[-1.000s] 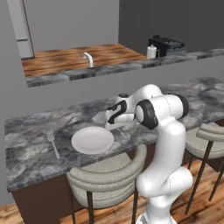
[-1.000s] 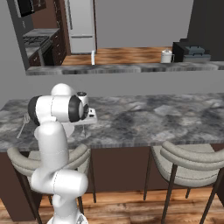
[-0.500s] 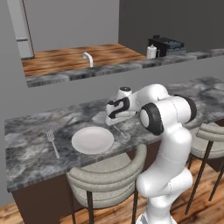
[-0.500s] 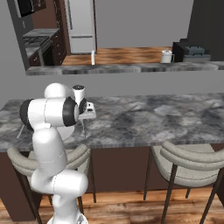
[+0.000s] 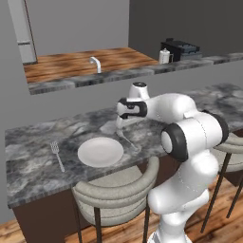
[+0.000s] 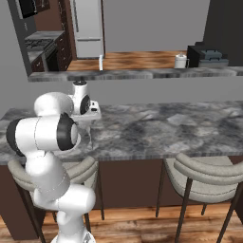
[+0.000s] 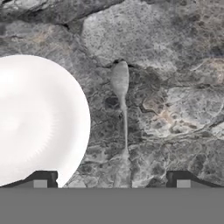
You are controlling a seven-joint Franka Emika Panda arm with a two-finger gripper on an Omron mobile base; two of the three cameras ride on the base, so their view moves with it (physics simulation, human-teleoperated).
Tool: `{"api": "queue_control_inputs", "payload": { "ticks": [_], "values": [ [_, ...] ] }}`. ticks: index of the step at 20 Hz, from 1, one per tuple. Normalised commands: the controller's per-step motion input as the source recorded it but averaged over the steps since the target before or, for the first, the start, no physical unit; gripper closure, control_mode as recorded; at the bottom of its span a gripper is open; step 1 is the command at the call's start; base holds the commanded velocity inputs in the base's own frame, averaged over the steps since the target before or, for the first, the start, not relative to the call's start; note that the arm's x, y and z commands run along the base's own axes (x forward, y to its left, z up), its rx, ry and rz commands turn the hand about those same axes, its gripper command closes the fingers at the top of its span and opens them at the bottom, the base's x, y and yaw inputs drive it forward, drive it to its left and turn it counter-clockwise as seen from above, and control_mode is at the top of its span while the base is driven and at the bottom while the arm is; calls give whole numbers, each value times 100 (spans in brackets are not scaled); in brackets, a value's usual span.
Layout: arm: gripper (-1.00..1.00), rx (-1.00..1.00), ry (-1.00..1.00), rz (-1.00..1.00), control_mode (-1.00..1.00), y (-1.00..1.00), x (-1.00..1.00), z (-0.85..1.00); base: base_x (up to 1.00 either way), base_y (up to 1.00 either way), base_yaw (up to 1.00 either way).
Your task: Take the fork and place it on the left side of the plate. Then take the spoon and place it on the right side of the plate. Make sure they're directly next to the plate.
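Tool (image 7: 112, 179) — jaws spread wide, pinching nothing, poised above the grey marbled worktop (image 7: 175, 65).

Spoon (image 7: 122, 114) — flat on the worktop directly beneath the tool, between its fingertips, handle toward the tool, bowl away.

Plate (image 7: 35, 118) — round, white, just beside the spoon, to one side of the tool.

Fork (image 5: 57, 154) — beyond the plate's far side from the tool, near the rim but apart.

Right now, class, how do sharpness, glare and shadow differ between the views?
Hand view: spoon soft-edged, plate blown out to flat white. Left base view: crisper, fork thin but readable, faint shading under the plate. Right base view: counter evenly lit, no hard shadows.
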Motion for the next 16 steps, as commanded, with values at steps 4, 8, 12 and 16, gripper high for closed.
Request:
{"api": "queue_control_inputs", "payload": {
  "ticks": [4,8,12,16],
  "values": [
    [-100,0,-8,0,-100,0,-60,64,0,0,0],
    [-100,0,-16,0,-100,-8,-89,54,0,0,0],
    [-100,0,-24,1,-100,-17,-97,46,0,0,0],
    [-100,0,-32,5,-100,-22,-100,40,0,0,0]
  ]
}}
